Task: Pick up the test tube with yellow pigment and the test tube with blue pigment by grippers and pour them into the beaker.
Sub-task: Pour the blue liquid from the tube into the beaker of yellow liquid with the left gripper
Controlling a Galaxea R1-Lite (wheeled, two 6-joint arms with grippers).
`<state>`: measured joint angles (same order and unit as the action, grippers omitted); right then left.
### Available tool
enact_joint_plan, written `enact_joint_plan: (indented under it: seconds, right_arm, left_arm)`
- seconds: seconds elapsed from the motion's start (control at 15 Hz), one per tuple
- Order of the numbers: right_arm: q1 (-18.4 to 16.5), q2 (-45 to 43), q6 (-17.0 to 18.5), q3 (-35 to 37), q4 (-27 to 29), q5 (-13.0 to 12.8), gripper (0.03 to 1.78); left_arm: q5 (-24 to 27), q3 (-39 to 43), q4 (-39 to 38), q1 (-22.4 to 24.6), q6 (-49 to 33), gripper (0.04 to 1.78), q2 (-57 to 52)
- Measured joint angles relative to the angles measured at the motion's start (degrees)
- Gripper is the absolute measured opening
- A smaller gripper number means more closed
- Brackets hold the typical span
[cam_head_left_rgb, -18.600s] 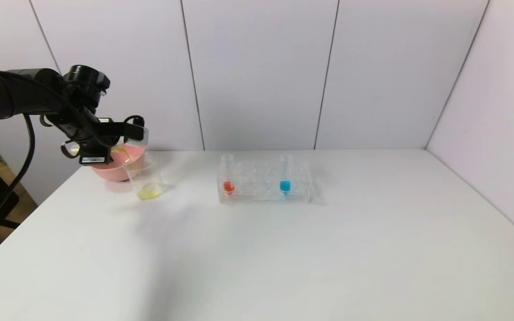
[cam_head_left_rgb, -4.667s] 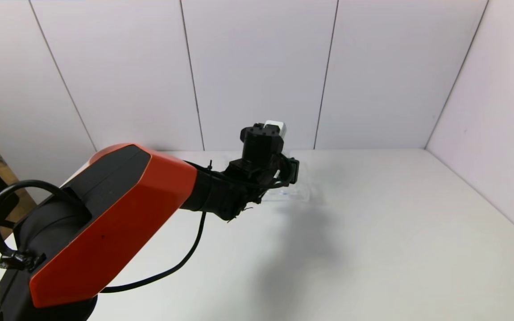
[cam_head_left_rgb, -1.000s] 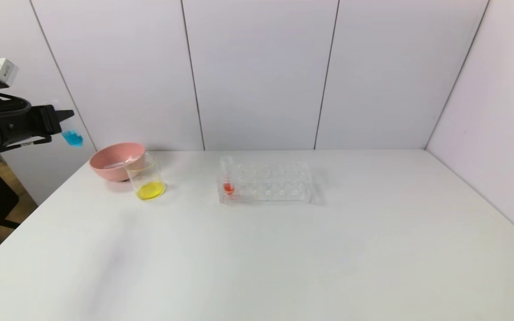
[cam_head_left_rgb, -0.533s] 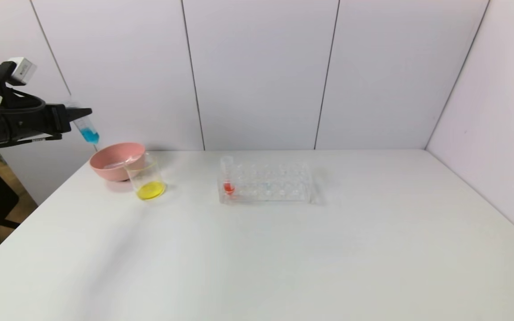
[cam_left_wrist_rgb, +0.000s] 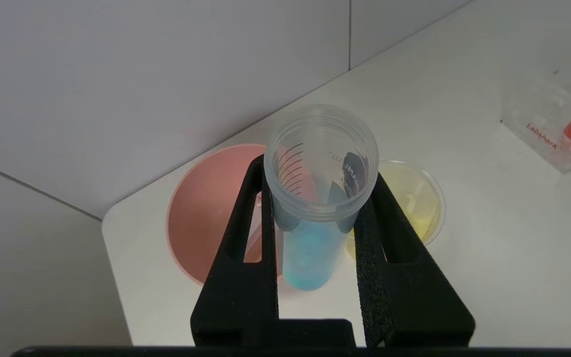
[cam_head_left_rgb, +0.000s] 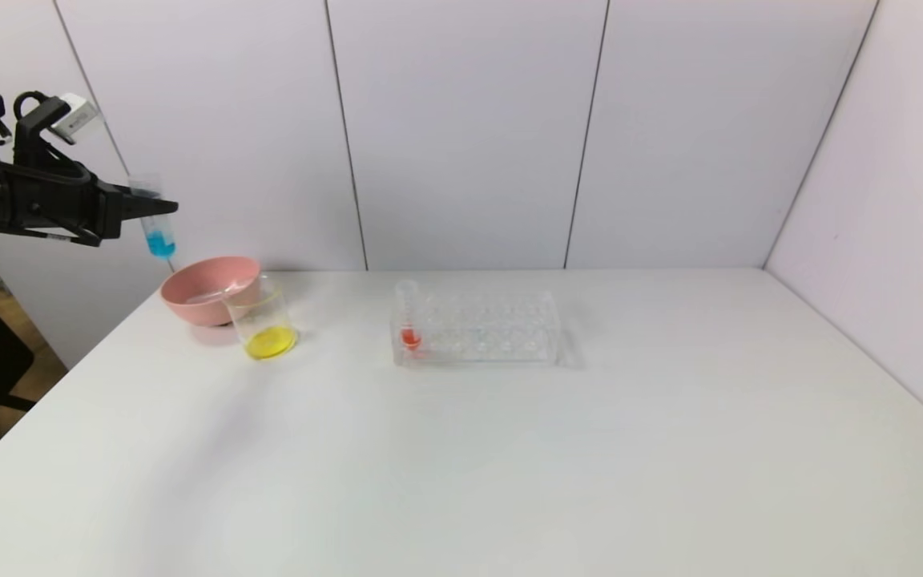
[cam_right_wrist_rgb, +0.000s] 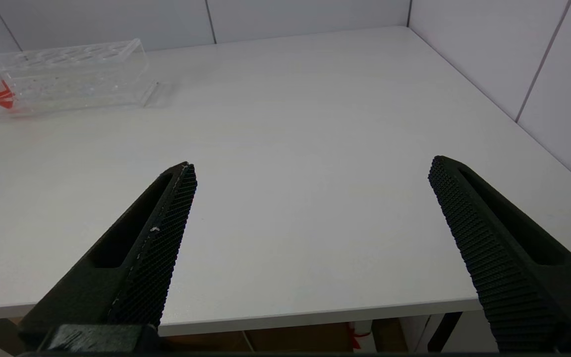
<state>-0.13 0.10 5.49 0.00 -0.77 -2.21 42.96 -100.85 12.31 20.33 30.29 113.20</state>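
My left gripper [cam_head_left_rgb: 159, 207] is shut on the test tube with blue pigment [cam_head_left_rgb: 157, 232]. It holds the tube nearly upright in the air, high above the table's far left corner. In the left wrist view the tube [cam_left_wrist_rgb: 315, 218] sits between the fingers [cam_left_wrist_rgb: 246, 218] above the pink bowl and the beaker. The beaker [cam_head_left_rgb: 263, 320] stands in front of the pink bowl and holds yellow liquid; it also shows in the left wrist view [cam_left_wrist_rgb: 414, 198]. A clear tube lies in the pink bowl; no tube with yellow pigment shows. My right gripper [cam_right_wrist_rgb: 310, 203] is open and empty, near the table's front edge.
The pink bowl [cam_head_left_rgb: 205, 298] stands at the far left, touching the beaker. A clear tube rack [cam_head_left_rgb: 477, 330] in the middle back holds one tube with red liquid [cam_head_left_rgb: 409, 320]. Walls close the back and right sides.
My left gripper has swung to the right with the blue tube, toward the bowl and beaker. The tube has come from tilted to nearly upright.
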Motion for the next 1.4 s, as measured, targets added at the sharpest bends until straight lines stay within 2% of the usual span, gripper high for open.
enact_joint_plan:
  seconds: [0.13,0.27,0.33,0.6,1.13,1.4]
  right_arm:
    - [0.0,0.0,0.02,0.0,0.02,-0.02,1.71]
    - [0.0,0.0,0.0,0.0,0.02,-0.05,1.71]
    - [0.0,0.0,0.0,0.0,0.0,-0.05,1.71]
    - [-0.02,0.0,0.0,0.0,0.02,-0.05,1.71]
    - [0.0,0.0,0.0,0.0,0.02,-0.02,1.71]
    - [-0.02,0.0,0.02,0.0,0.0,-0.05,1.71]
  left_arm:
    - [0.34,-9.84,13.02,0.09,10.85,0.46,3.19]
    - [0.0,-13.53,23.43,0.09,21.27,0.46,5.75]
    - [-0.4,-14.19,26.1,0.13,25.71,0.46,6.75]
    - [-4.32,-14.77,28.15,0.24,36.73,0.46,8.44]
    - [-13.19,-14.8,28.15,-2.47,50.43,0.46,9.05]
    - [-17.12,-14.8,27.79,-4.68,53.6,0.46,9.23]
